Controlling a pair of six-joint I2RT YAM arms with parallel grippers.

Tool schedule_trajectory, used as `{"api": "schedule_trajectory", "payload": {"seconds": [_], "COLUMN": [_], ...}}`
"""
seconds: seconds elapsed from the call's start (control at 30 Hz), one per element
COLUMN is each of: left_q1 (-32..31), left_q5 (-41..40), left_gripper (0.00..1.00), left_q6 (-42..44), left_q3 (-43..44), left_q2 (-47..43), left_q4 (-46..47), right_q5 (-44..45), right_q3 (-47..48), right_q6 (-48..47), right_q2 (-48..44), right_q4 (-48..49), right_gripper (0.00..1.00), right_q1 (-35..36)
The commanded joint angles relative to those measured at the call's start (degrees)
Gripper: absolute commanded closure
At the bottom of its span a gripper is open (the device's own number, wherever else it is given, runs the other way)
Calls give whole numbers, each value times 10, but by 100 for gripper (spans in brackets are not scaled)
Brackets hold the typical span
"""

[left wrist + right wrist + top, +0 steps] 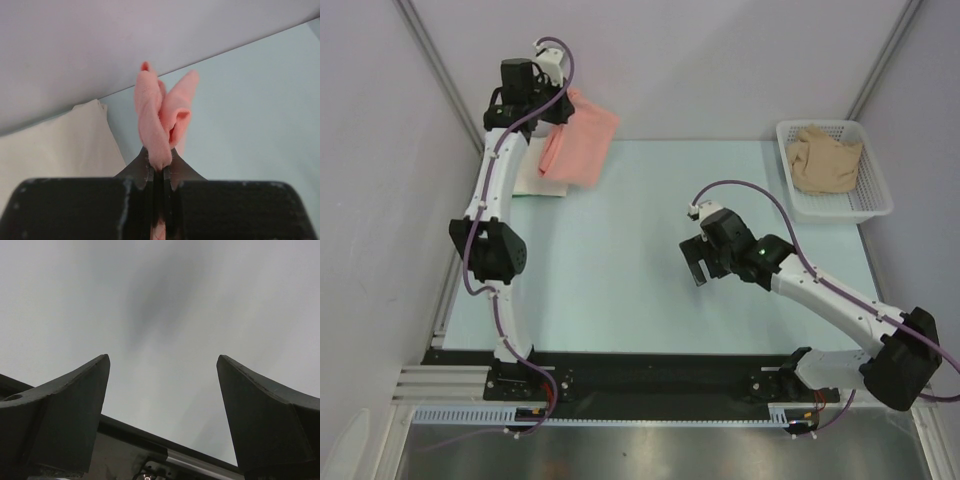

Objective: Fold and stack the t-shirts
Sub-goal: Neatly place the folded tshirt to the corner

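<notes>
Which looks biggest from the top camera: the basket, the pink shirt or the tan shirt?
1. Basket, clearly.
2. Pink shirt, slightly; the left gripper holds it up, maybe nearer the camera, so that's unsure.
3. Tan shirt, bunched in the basket.

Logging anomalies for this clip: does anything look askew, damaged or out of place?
Nothing is damaged or spilled. The salmon-pink shirt hangs bunched from the shut left gripper, partly over the folded cream-white shirt. The tan shirt lies crumpled in the basket. The right gripper is open, empty.
</notes>
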Motion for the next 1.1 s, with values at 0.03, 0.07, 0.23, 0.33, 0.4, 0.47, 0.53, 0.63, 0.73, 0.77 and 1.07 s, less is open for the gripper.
{"api": "schedule_trajectory", "payload": {"seconds": [0.03,0.07,0.23,0.33,0.4,0.47,0.53,0.63,0.73,0.77,1.07], "left_q1": [17,16,21,23,29,35,44,49,66,67,82], "left_q5": [31,34,38,27,27,25,24,20,24,24,12], "left_gripper": [100,100,100,100,100,100,100,100,100,100,100], "left_q6": [-7,-10,-17,-5,0,1,1,4,9,11,19], "left_q3": [-6,-27,-76,-86,-93,-103,-106,-105,-94,-82,-73], "left_q2": [-15,-21,-37,-35,-32,-32,-31,-24,-13,-9,7], "left_q4": [48,54,76,79,82,90,96,99,97,95,96], "right_q5": [-2,0,5,6,7,6,6,5,4,4,-5], "right_q3": [15,18,34,38,36,36,40,46,53,55,66], "right_q6": [8,8,9,9,10,10,10,5,2,0,-10], "right_q2": [10,12,30,38,40,45,49,59,73,74,99], "right_q4": [26,26,30,31,31,31,32,35,35,36,41], "right_gripper": [7,7,6,6,5,5,5,5,4,4,3], "right_q1": [11,13,16,19,21,21,21,21,21,22,21]}}
